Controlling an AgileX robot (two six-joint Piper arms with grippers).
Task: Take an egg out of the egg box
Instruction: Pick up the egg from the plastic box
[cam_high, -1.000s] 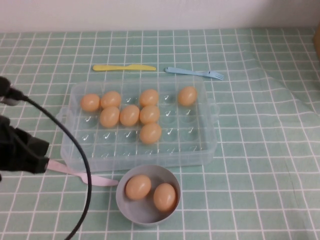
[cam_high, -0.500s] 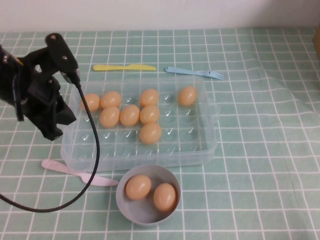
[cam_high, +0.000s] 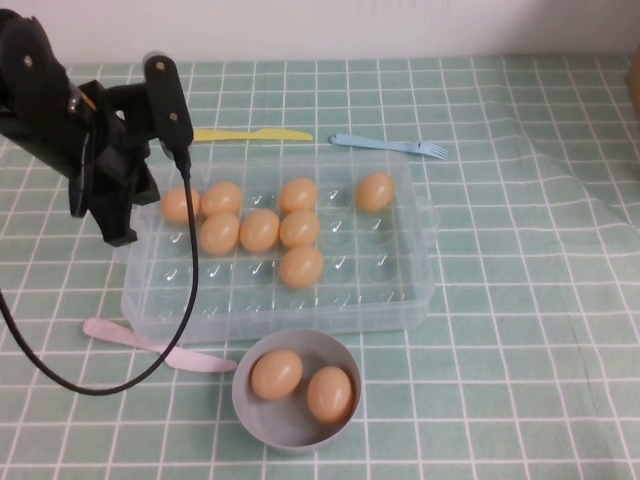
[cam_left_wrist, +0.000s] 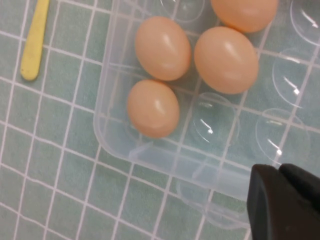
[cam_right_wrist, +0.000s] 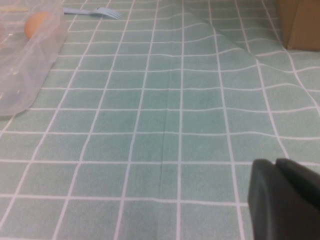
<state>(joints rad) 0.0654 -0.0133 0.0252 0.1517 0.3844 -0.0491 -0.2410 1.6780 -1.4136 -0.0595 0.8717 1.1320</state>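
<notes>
egg (cam_high: 179, 204): we take the one at the box's left end, nearest our left arm, as the target; in the left wrist view it sits in the corner slot, touching a second egg, with a third just beside.
handling: we judge it light, smooth and slippery, with a shell that cracks under a hard squeeze; it can roll out of a loose pinch.
where to hold: we would close across its narrow middle from above, one finger on the free side by the box wall.
egg box (cam_high: 412, 296): clear plastic, eight eggs in view, clustered to the left and far side; many slots empty.
bowl (cam_high: 247, 412): grey-blue, just in front of the box, two eggs inside.
left gripper (cam_high: 118, 232): hangs over the box's left edge, fingers together, holding nothing; we must open it before descending.
right gripper (cam_right_wrist: 285, 200): off to the right, low over the tablecloth (cam_right_wrist: 165, 115), jaws together, empty.
</notes>
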